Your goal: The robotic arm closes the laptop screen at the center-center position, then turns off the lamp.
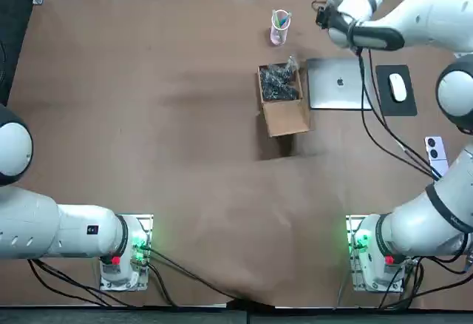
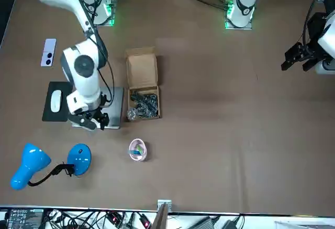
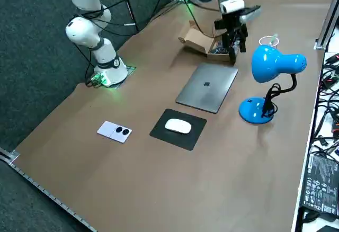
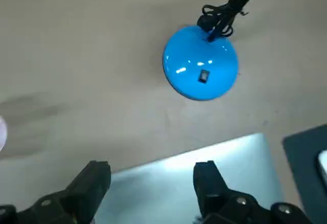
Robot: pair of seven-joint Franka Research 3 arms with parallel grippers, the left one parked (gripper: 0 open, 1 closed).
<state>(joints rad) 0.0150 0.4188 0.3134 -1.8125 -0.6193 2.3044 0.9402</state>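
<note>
While the laptop [image 1: 338,83] lies shut flat on the table [image 1: 185,154], the right gripper [image 4: 153,175] hovers above its far edge, fingers [image 4: 94,178] apart and holding nothing. Beyond that edge, clear of the laptop, stands the blue lamp [image 3: 267,65], its round base [image 4: 200,63] nearest.

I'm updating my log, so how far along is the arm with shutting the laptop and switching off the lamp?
Done: the silver laptop lies shut flat. In hand: the right end effector, open and empty, hovers over the laptop's edge nearest the blue desk lamp, not touching it. Left: pressing the small dark switch on the lamp's round base. Whether the lamp is lit cannot be told.
</note>
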